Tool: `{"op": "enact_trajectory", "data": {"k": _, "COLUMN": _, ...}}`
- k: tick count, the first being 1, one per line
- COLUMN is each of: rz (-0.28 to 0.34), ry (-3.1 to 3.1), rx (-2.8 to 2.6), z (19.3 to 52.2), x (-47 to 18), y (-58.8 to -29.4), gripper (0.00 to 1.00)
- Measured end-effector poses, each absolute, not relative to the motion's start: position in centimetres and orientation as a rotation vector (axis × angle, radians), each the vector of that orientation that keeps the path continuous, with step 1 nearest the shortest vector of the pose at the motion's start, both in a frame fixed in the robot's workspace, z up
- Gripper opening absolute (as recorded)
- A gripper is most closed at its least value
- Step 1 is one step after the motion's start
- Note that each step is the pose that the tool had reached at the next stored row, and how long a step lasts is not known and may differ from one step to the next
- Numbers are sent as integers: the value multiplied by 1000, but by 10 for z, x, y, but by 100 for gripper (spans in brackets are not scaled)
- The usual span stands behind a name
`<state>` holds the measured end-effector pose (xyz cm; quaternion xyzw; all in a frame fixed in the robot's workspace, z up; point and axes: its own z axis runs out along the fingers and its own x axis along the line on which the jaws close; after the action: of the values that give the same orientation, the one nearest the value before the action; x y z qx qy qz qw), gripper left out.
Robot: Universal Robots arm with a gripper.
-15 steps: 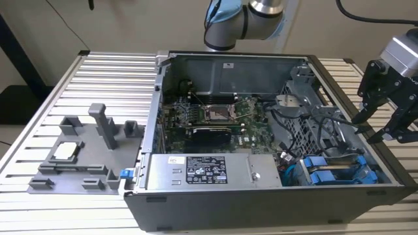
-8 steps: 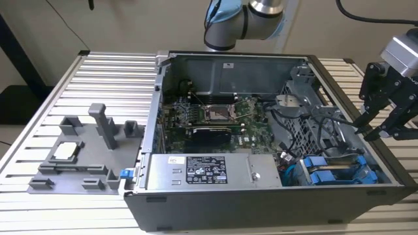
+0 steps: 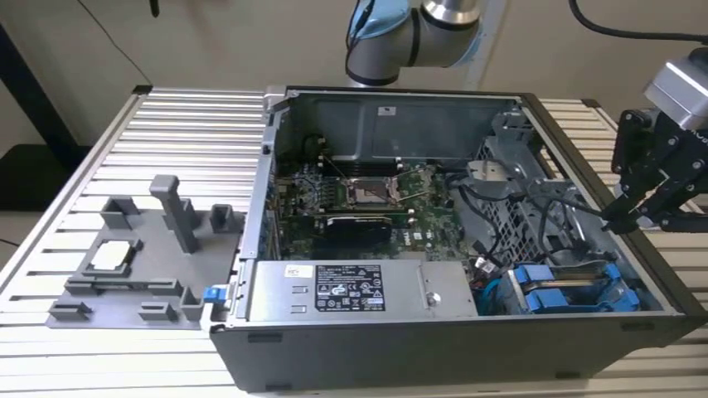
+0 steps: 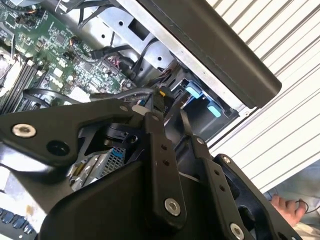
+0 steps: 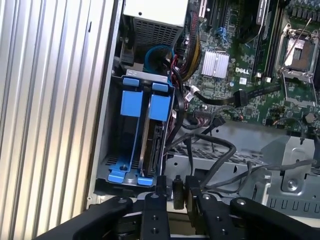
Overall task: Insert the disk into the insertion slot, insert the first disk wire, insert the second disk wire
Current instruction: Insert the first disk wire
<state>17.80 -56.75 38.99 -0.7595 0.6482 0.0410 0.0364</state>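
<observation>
Holder: at the left of the exterior view you have a grey moulded holder [image 3: 144,249] lying on the ribbed metal surface [image 3: 177,116].
Case: the open computer case [image 3: 443,352] takes the middle and right of that frame, and its motherboard [image 3: 366,195] is in the centre.
Power supply: the grey box with the sticker [image 3: 348,290] is at lower centre, below the motherboard.
Insertion slot: you find the insertion slot [image 5: 145,75] at the lower right inside the case, just right of the power supply.
Disk: the disk [image 5: 150,145] stands on edge inside the insertion slot, between the blue rails.
Hand: your hand [image 3: 622,222] is at the right edge of the exterior view, over the case's right wall. In the first wrist view its fingers [image 5: 192,192] are part open around a small black plug [image 5: 177,190], near the slot's end.
Wire: a black wire [image 5: 227,150] loops beside the slot.
</observation>
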Motion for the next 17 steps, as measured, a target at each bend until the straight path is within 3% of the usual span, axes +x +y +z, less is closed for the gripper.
{"op": "enact_trajectory", "data": {"k": 1, "rz": 127, "ry": 1991, "rx": -2332, "z": 390, "x": 178, "y": -568, "gripper": 29}}
{"op": "enact_trajectory", "data": {"k": 3, "rz": 128, "ry": 1991, "rx": -2333, "z": 390, "x": 178, "y": -568, "gripper": 19}}
{"op": "enact_trajectory", "data": {"k": 12, "rz": 131, "ry": 1993, "rx": -2335, "z": 390, "x": 178, "y": -568, "gripper": 19}}
{"op": "enact_trajectory", "data": {"k": 17, "rz": 101, "ry": 2009, "rx": -2330, "z": 386, "x": 173, "y": -568, "gripper": 19}}
